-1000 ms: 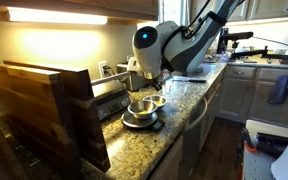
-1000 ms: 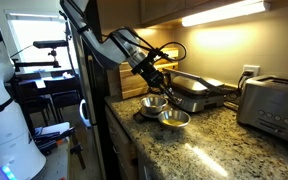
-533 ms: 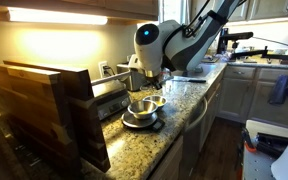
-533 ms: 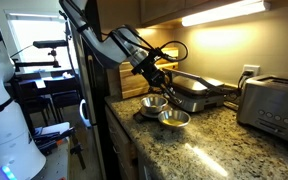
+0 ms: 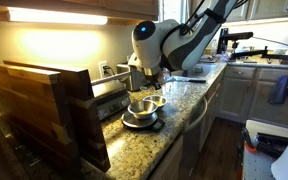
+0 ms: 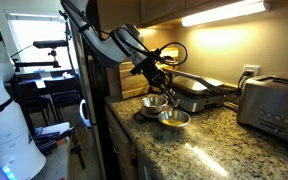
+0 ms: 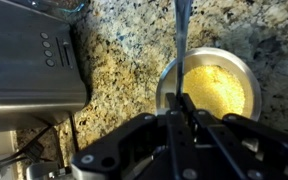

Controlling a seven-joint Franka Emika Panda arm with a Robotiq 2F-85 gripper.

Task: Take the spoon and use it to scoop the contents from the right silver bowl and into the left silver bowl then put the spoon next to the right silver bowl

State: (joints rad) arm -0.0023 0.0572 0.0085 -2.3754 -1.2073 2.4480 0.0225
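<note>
A spoon (image 7: 180, 40) is gripped in the clenched gripper (image 7: 181, 106), which is seen at 6 o'clock in the wrist view, the slim shaft running out toward 12 o'clock. Just beyond, at 2 o'clock from the claw, what is taken to be the right silver bowl (image 7: 165, 92) is shown on the granite counter (image 7: 114, 60), with a bed of yellow grains (image 7: 219, 85) spread across its bottom. A steel appliance (image 7: 24, 60) with a row of buttons is set at 10 o'clock. Farther off, in an exterior view, the left silver bowl (image 6: 153, 103) is found below the claw, just beside the other bowl; its inside is too small to be read. The transfer is judged to be under way, since grains are still held by the source bowl. Whether more is still to be scooped cannot be told. 1 step is plainly left: the spoon is not yet laid down next to the right silver bowl.
</note>
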